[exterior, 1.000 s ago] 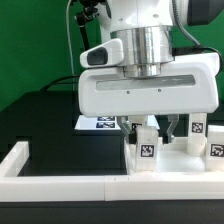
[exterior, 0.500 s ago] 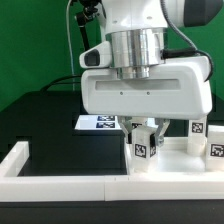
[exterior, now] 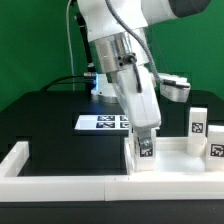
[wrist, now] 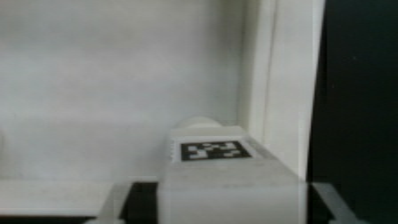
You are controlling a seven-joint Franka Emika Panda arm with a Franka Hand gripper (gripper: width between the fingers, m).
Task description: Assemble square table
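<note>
Since the earlier pictures the hand has turned about its upright axis: the broad white hand, which had been facing the camera squarely over the parts, is now side-on, its body leaning toward the exterior view's left while the fingertips stay low at the same spot.

Gripper point(exterior: 146, 140) is sitting at the top of a short white table leg point(exterior: 146, 152), the near one, standing by the inner corner of the white wall bar point(exterior: 60, 183). In the wrist view the two dark fingers point(wrist: 139, 201) are flanking the leg point(wrist: 222, 175) on both sides, its tag face slanted to the lens. Jaws are standing narrow and appear to be closing on the leg; I judge it gripped, not yet lifted.

Leg's long axis is standing upright, running straight down from the fingertips, so the leg is lying directly below and between them.

Other parts: two more tagged legs, one point(exterior: 196, 124) and another point(exterior: 216, 140), are standing upright toward the exterior view's right, well apart from the gripper. Square tabletop point(wrist: 107, 90) is filling the wrist view as a pale surface beyond the leg, with a raised rim point(wrist: 262, 70) running past it. Marker board point(exterior: 103, 123) is lying flat on the black table point(exterior: 45, 115) behind.

Coming move, in my judgement, is opening the jaws to let go of the leg where it stands.
</note>
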